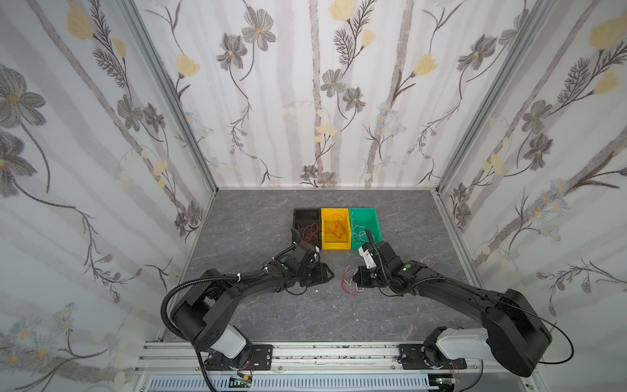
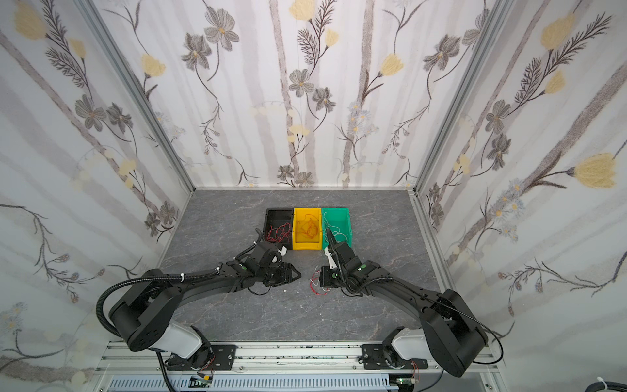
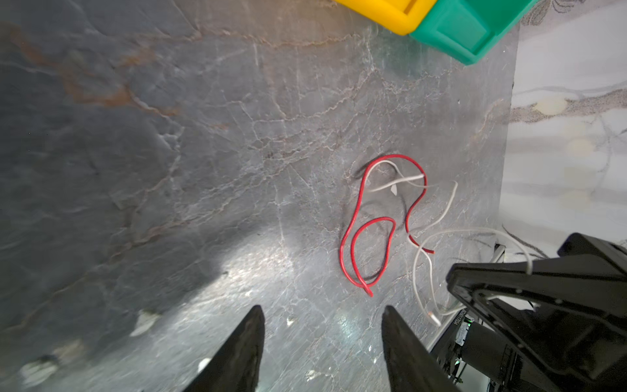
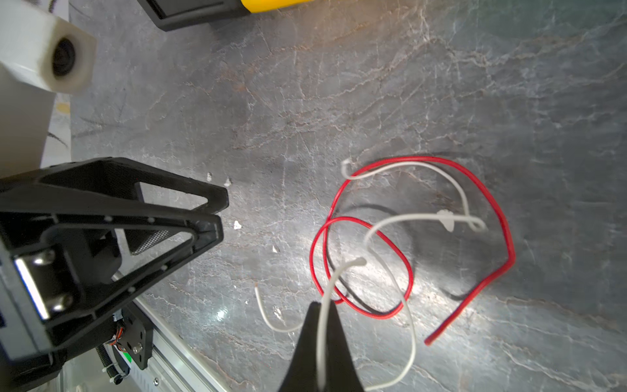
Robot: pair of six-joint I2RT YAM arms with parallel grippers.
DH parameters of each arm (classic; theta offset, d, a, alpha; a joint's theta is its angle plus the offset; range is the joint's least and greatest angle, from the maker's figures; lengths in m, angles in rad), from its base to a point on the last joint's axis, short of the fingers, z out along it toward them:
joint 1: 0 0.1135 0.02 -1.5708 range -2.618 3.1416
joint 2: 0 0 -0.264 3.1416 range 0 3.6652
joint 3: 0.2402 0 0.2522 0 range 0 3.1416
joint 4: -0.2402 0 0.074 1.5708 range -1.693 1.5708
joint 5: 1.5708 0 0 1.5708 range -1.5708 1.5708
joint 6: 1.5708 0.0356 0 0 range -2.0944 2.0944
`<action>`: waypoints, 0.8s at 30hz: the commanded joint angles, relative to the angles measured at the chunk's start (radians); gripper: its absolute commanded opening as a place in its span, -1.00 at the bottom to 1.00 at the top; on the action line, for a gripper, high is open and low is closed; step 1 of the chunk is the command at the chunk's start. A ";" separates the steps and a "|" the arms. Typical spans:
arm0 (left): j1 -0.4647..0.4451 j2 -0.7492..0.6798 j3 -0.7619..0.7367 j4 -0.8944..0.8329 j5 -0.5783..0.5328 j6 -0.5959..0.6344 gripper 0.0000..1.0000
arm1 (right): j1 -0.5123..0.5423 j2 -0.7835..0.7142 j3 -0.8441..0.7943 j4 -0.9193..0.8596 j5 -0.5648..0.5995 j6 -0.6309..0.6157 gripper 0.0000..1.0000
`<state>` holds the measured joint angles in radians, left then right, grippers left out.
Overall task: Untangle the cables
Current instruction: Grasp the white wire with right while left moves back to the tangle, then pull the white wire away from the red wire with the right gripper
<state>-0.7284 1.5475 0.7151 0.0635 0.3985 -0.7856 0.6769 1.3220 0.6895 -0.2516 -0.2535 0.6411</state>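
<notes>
Grey veined tabletop [image 1: 254,220], from left: the left gripper [image 3: 322,309] is hovering empty, jaws spread, just beside the tangle lying between the two grippers, where a glossy red cable [image 3: 342,251] is curling in loops across a limp white cable [image 4: 334,278] that the right gripper [image 4: 320,305] is pinching. Drawing the white strand out slowly, while pinning the red, is looking wisest.

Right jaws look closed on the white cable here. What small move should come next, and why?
Probably lift the right gripper slowly, to draw the white cable up and out of the red cable. Its jaws are shut on the white cable, which crosses the red cable's small loop. The left gripper hovers nearby, open and empty, so nothing pins the red one.
</notes>
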 commanded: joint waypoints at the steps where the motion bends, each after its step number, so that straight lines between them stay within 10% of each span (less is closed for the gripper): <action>1: -0.020 0.033 0.020 0.063 0.021 -0.015 0.13 | 0.002 0.005 -0.010 -0.008 0.042 -0.009 -0.96; 24: -0.109 0.211 0.155 -0.009 -0.023 0.042 0.02 | -0.073 -0.193 -0.023 -0.085 0.049 -0.027 -0.93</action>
<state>-0.8341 1.7447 0.8600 0.0700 0.3885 -0.7624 0.6128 1.1481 0.6682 -0.3248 -0.1783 0.6197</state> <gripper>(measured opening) 0.514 0.048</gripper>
